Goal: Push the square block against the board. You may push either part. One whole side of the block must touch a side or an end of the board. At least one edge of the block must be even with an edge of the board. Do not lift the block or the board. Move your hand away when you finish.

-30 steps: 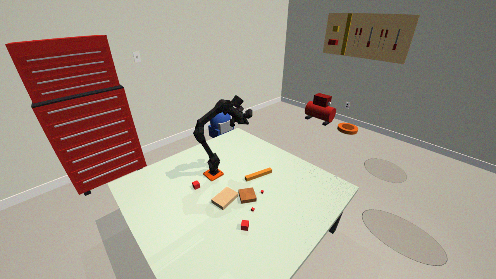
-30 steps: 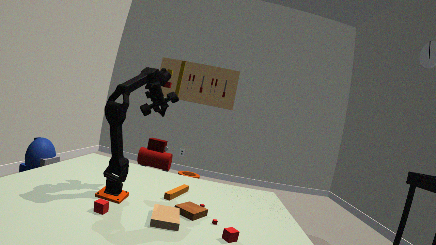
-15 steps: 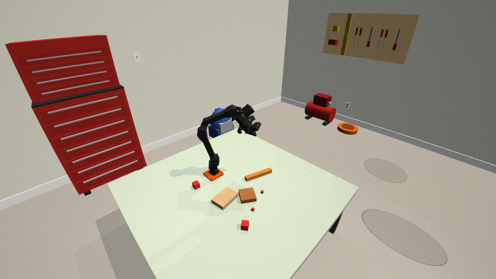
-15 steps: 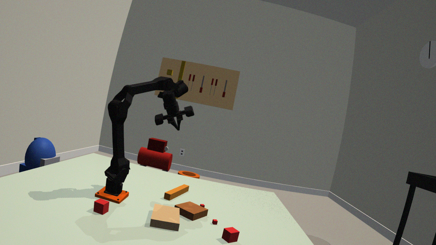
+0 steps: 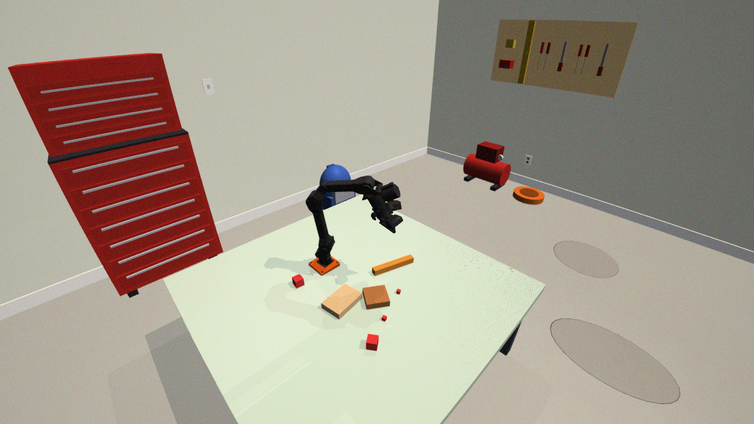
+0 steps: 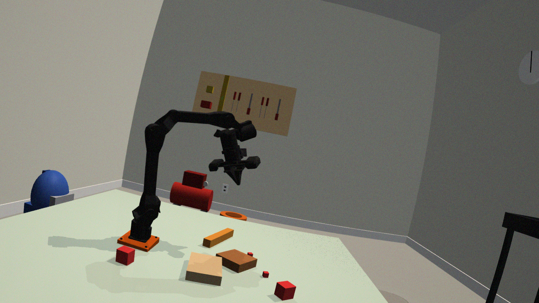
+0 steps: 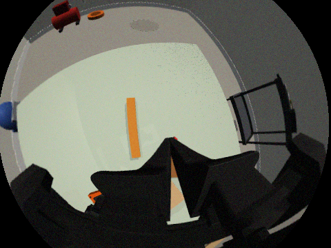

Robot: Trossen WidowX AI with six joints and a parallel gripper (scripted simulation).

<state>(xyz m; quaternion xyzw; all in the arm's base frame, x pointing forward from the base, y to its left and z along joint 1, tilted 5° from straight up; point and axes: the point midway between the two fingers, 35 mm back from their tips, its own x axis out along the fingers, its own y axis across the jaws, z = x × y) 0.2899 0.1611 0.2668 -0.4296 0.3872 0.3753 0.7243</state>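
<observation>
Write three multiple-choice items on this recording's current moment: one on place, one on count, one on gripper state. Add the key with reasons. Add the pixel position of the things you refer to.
1. Which thing lies nearest the dark brown square block?
A. The orange bar
B. The light tan board
C. The robot's orange base plate

2. How many red cubes are on the table?
A. Two
B. Three
C. Four

3. How is the gripper?
A. Shut and raised above the table
B. Open and raised above the table
C. Shut on the orange bar

1: B, the board (image 5: 341, 300) (image 6: 204, 265) sits right beside the block (image 5: 376, 295) (image 6: 236, 259).
2: C, two larger cubes (image 5: 298, 281) (image 5: 371, 342) and two tiny ones (image 5: 398, 291) (image 5: 384, 318) show.
3: A, the gripper's (image 5: 393, 229) (image 6: 238, 183) (image 7: 169, 138) fingertips meet, high up.
</observation>
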